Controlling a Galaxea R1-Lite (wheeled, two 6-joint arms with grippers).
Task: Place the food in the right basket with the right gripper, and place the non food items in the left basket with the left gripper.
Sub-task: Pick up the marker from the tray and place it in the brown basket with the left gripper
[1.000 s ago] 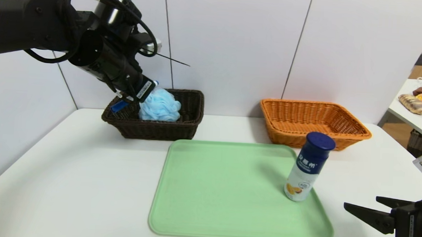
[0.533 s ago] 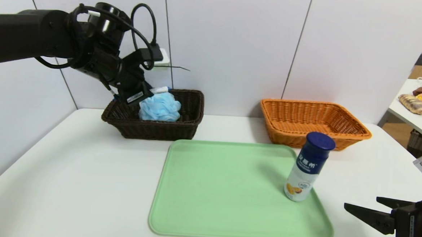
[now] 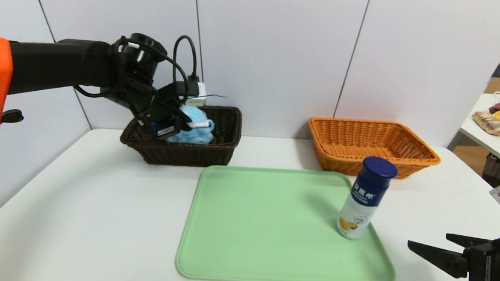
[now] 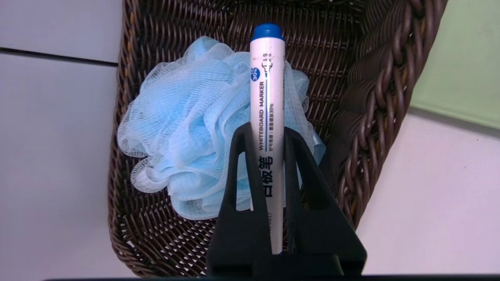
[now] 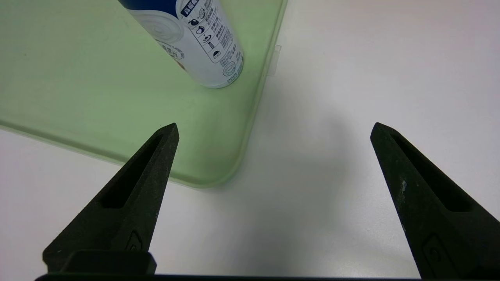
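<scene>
The left tool pinched the slim, stiff, likely light marker by its lower barrel over the sponge in the dark left basket. The right tool sat spread near the bottle, which looked smooth, rigid, best gripped mid-body.

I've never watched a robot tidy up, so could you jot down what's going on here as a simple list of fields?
Left gripper: shut on a slim white marker with blue cap, above the dark brown wicker basket
In that basket: fluffy light-blue mesh bath sponge
Right gripper: open, idle low over the white table beside the tray
Pale green plastic tray: holds an upright white drink bottle with dark blue cap
Orange wicker basket: nothing visible inside
</scene>
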